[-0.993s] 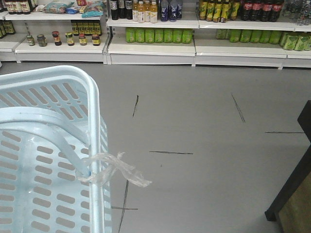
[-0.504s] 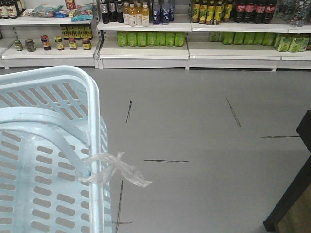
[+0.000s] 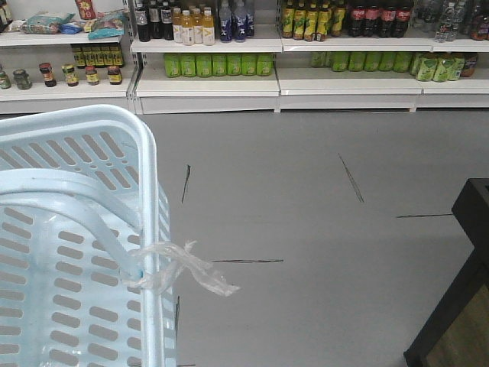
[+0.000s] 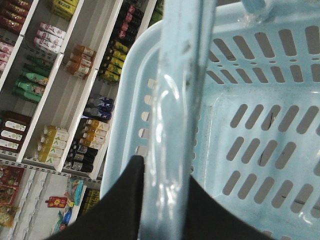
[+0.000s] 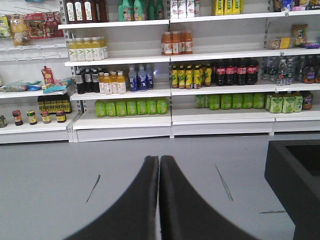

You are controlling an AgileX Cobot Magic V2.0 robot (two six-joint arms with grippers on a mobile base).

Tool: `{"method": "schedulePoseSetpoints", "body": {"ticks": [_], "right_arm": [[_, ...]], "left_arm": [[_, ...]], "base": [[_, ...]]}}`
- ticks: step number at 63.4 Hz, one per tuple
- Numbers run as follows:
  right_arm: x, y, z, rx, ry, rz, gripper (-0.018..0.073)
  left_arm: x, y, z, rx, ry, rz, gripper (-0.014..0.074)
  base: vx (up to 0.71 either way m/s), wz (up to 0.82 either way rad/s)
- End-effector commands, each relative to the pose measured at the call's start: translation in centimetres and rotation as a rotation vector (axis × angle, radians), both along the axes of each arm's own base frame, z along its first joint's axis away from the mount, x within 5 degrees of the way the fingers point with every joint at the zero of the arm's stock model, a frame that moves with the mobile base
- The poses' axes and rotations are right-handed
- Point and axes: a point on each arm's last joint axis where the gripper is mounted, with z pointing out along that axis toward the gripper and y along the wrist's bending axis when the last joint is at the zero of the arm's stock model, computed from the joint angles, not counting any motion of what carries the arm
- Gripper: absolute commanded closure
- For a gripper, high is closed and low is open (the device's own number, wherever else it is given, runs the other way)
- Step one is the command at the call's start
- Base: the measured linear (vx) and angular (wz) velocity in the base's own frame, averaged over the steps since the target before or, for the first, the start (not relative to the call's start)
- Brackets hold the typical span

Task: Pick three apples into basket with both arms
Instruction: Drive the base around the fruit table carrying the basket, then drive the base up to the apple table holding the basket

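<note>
Now the left gripper (image 4: 165,172) is clamped on the swing handle (image 4: 175,90) of the pale blue slotted plastic basket (image 3: 144,145), which sits lower left in the front view. The right gripper (image 5: 159,161) has its fingers pressed together, empty.

Item 1, left gripper (image 4: 165,172): I see black fingers (image 4: 117,200) closed either side of basket (image 4: 250,125) handle, handle running up between them.
Item 2, right gripper (image 5: 159,160): black fingers (image 5: 135,200) pressed together tip to tip, held level. Place relative to basket: I cannot tell.
</note>
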Motion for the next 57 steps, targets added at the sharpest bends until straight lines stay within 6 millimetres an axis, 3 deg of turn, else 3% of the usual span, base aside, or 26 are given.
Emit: {"method": "schedulePoseSetpoints", "body": {"ticks": [1, 34, 57], "right_arm": [[-0.03, 0.03, 0.29, -0.011, -0.075, 0.004, 0.0568], [-0.03, 0.03, 0.29, -0.010, -0.075, 0.004, 0.0568], [-0.03, 0.03, 0.29, -0.010, -0.075, 0.004, 0.0568]], "left_arm": [[-0.05, -0.12, 1.81, -0.082, -0.098, -0.013, 0.0603], [-0.05, -0.12, 1.81, -0.082, -0.098, -0.013, 0.0603], [-0.05, -0.12, 1.81, -0.082, -0.098, -0.013, 0.0603]], "base": [[0.02, -0.02], [0.01, -0.03], [0.06, -0.28]]}}
